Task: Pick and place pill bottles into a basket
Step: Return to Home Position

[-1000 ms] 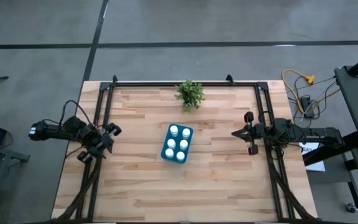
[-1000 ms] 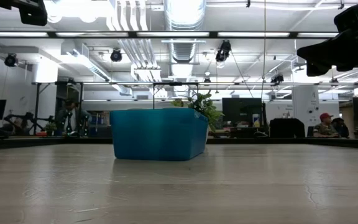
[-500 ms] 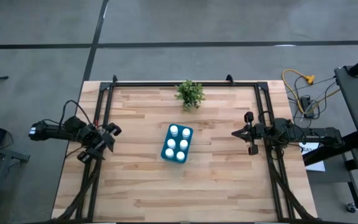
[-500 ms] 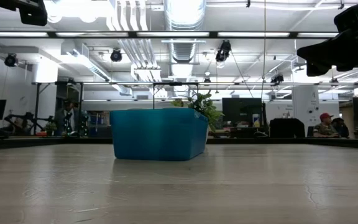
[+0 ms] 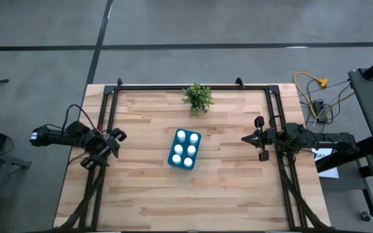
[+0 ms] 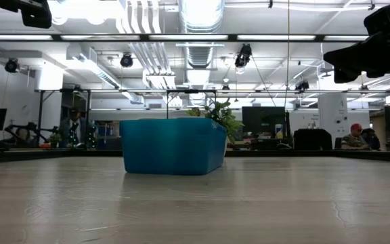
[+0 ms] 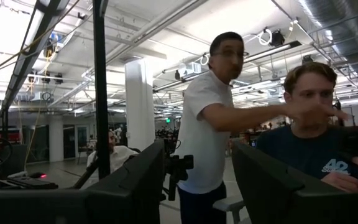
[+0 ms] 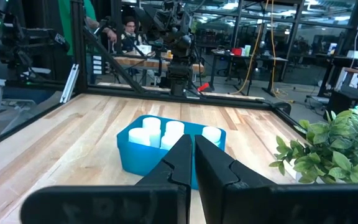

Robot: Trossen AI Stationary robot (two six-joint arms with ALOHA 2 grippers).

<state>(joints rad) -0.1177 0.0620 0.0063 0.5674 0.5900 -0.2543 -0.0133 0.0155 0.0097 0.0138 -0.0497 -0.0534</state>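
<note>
The teal basket [image 5: 171, 147] stands on the middle of the wooden table, and several white pill bottles [image 5: 190, 150] stand upright inside it. The right wrist view shows the basket [image 8: 135, 158] and the bottles' caps [image 8: 160, 132]. In the low view the basket's wall [image 6: 171, 146] hides the bottles. My left gripper [image 5: 116, 142] is open and empty above the table's left edge, its view [image 7: 197, 162] aimed into the room. My right gripper [image 5: 245, 138] is shut and empty at the table's right side, pointing at the basket [image 8: 190, 155].
A small green potted plant [image 5: 198, 97] stands at the table's far edge behind the basket, and also shows in the right wrist view [image 8: 328, 146]. A black frame [image 5: 173, 87] runs along the table's edges. Two people [image 7: 216, 124] stand in the room beyond the left gripper.
</note>
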